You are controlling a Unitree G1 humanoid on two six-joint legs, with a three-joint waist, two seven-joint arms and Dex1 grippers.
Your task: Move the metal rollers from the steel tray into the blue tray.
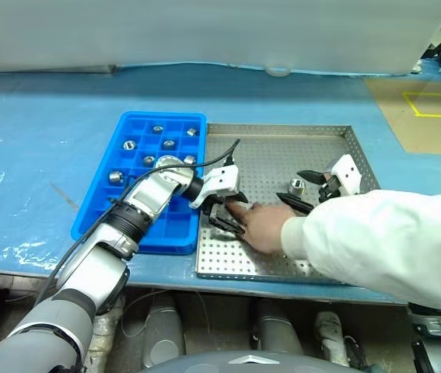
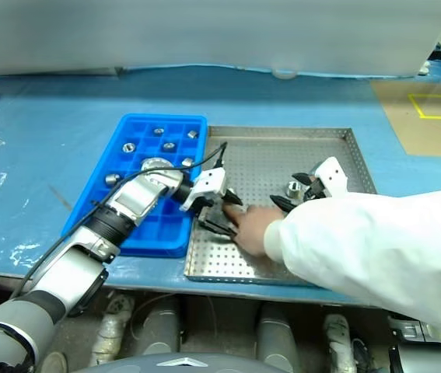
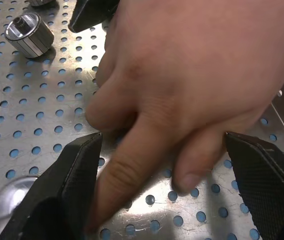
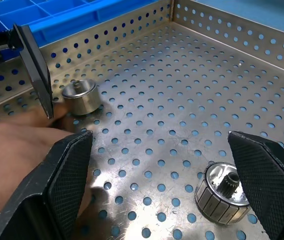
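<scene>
The steel tray (image 1: 274, 151) lies right of the blue tray (image 1: 175, 225), which holds several metal rollers (image 1: 129, 144). My left gripper (image 1: 232, 211) is open low over the steel tray's near left part. A person's hand (image 1: 263, 225) reaches in, its fingers (image 3: 131, 170) between my left gripper's fingers. A roller (image 4: 81, 95) stands right beside that gripper. My right gripper (image 1: 302, 190) is open over the tray's right half. Another roller (image 1: 296, 186) stands between its fingers, ungripped, and shows close to one finger in the right wrist view (image 4: 224, 197).
The person's white sleeve (image 1: 376, 241) crosses the tray's near right corner and the table edge. The pale blue table sheet (image 1: 41, 140) surrounds both trays. A brown surface with yellow tape (image 1: 430, 109) lies at the far right.
</scene>
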